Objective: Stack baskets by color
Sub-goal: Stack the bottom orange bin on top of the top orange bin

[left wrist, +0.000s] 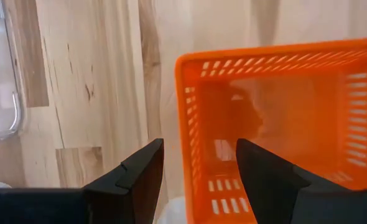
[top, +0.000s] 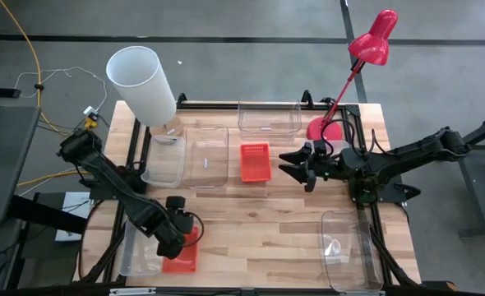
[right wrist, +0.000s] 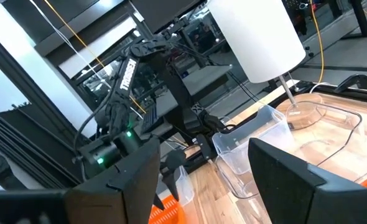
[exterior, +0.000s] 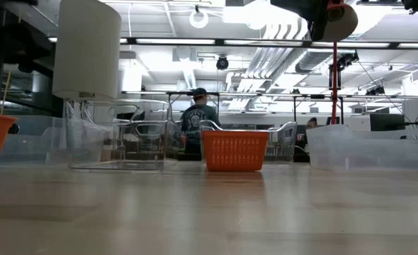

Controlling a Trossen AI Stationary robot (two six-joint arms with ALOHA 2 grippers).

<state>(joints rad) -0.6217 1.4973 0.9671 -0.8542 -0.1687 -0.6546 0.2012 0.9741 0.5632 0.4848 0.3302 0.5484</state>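
The left tool [left wrist: 196,180] straddles, jaws wide, one wall of a small orange perforated plastic basket [top: 182,256] at the wooden tabletop's [top: 259,222] near-left corner, probably for lifting. A second orange basket [top: 255,161] waits mid-tabletop beside the right tool [top: 296,164], open and empty.

Both arms matte black, jointed segments; left gripper [left wrist: 196,180] fingers [left wrist: 134,180] flat, wedge-shaped; right gripper [top: 298,166] same build.

Our left arm reaches toward five o'clock from the table's nine o'clock side, its left gripper [top: 179,233] low near the front edge, fingers [left wrist: 140,177] spread. Our right arm stretches toward nine o'clock; the right gripper [top: 296,167] hangs mid-table, fingers apart.
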